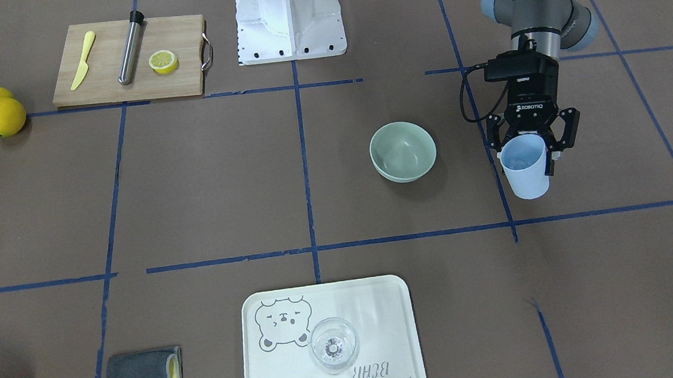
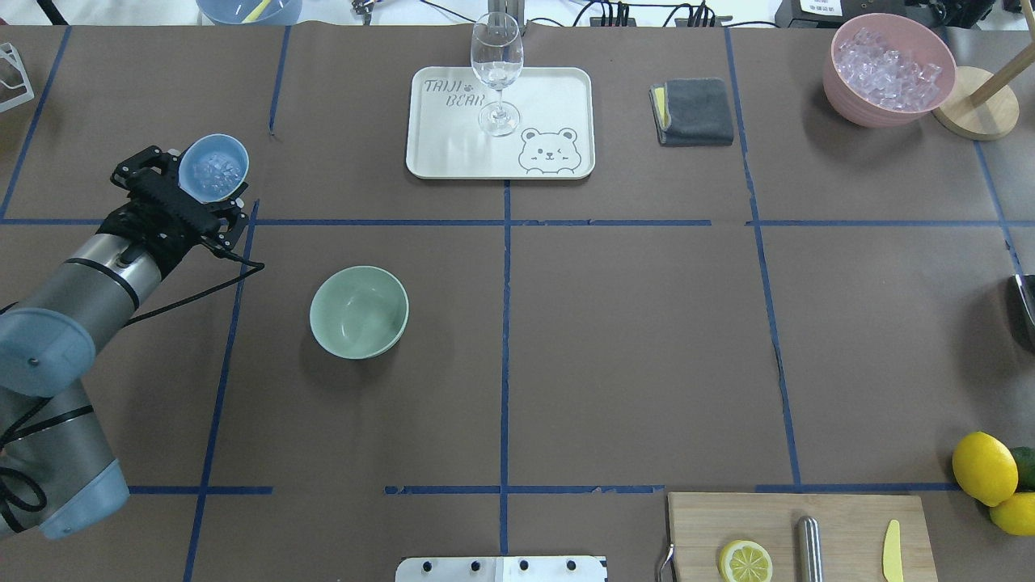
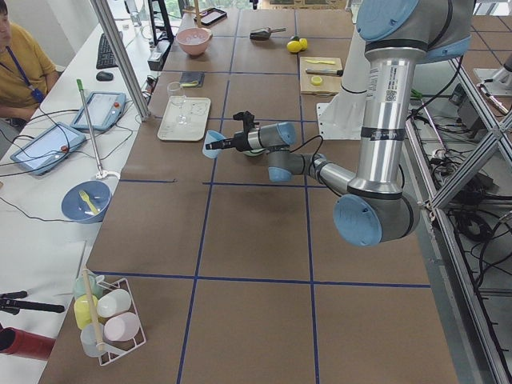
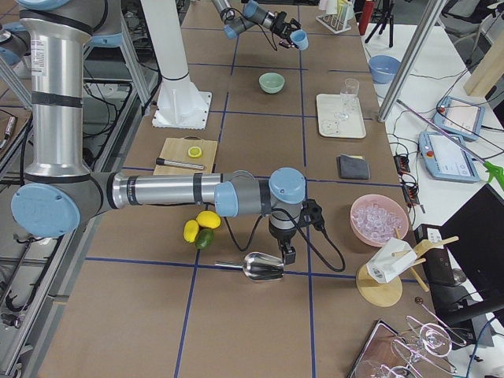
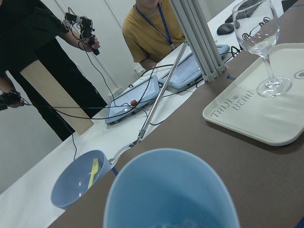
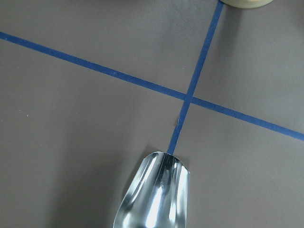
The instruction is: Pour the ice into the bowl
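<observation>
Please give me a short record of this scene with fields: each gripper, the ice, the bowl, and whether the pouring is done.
left gripper: shut on the blue cup, beside the bowl, not above it
ice: inside the blue cup
bowl: upright, empty
right gripper: by a metal scoop; open or shut cannot be told
pouring: not yet done

1. A white tray (image 2: 453, 158) with a bear drawing lies at the far middle, and a wine glass (image 2: 496, 69) stands upright on it.
2. A folded grey cloth (image 2: 695, 111) lies right of the tray.
3. A pink bowl (image 2: 845, 101) sits far right.
4. Near right, a wooden board (image 2: 841, 517) carries a lemon half (image 2: 745, 561), a metal rod (image 2: 808, 550) and a yellow knife (image 2: 891, 550).
5. Lemons (image 2: 984, 468) lie right of the board.
</observation>
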